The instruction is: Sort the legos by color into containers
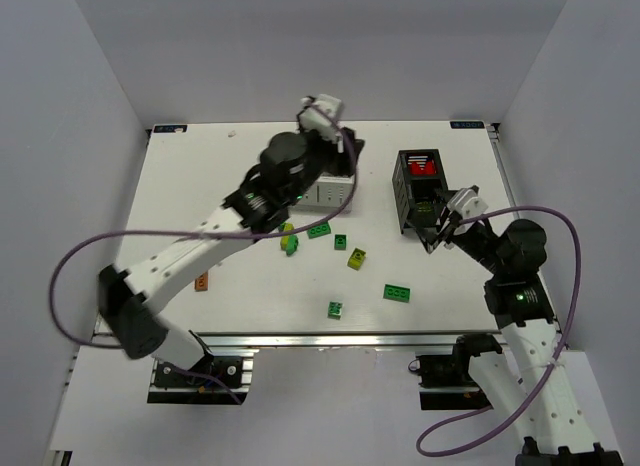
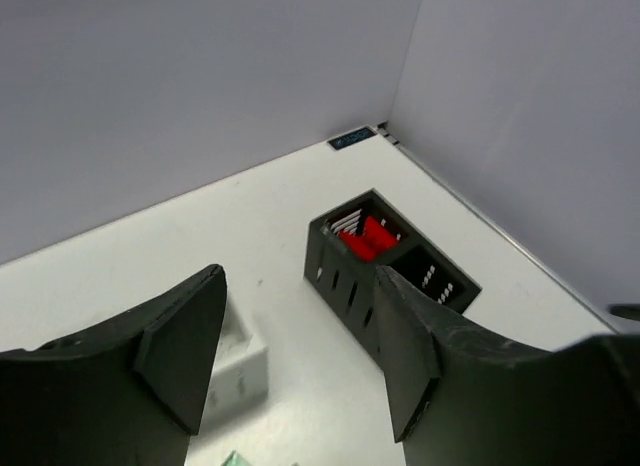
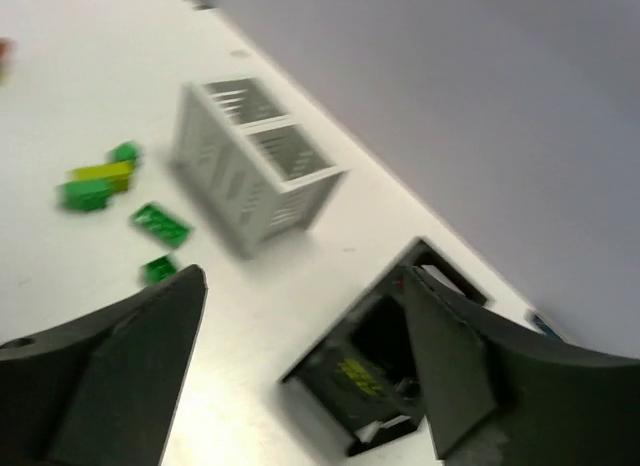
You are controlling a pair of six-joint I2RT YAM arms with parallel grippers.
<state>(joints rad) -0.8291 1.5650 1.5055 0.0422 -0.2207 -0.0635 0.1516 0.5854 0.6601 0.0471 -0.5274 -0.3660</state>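
Observation:
My left gripper [image 1: 346, 154] hangs open and empty over the white box [image 1: 328, 192], which also shows in the left wrist view [image 2: 240, 364] between its jaws [image 2: 298, 278]. My right gripper [image 1: 441, 222] is open and empty, just above the near end of the black box [image 1: 418, 191]. Red legos [image 1: 423, 168] fill that box's far compartment [image 2: 368, 238]. In the right wrist view a yellow-green lego [image 3: 356, 372] lies in the near compartment of the black box [image 3: 330, 361], under my open jaws [image 3: 300, 281]. Loose green legos [image 1: 319, 230] [image 1: 397, 292] lie on the table.
More loose bricks lie mid-table: a yellow-and-green cluster [image 1: 290, 242], a small dark green one [image 1: 341, 241], a yellow-green one [image 1: 357, 257], a green one [image 1: 335, 309], and a reddish one [image 1: 202, 281] by the left arm. White walls enclose the table on three sides.

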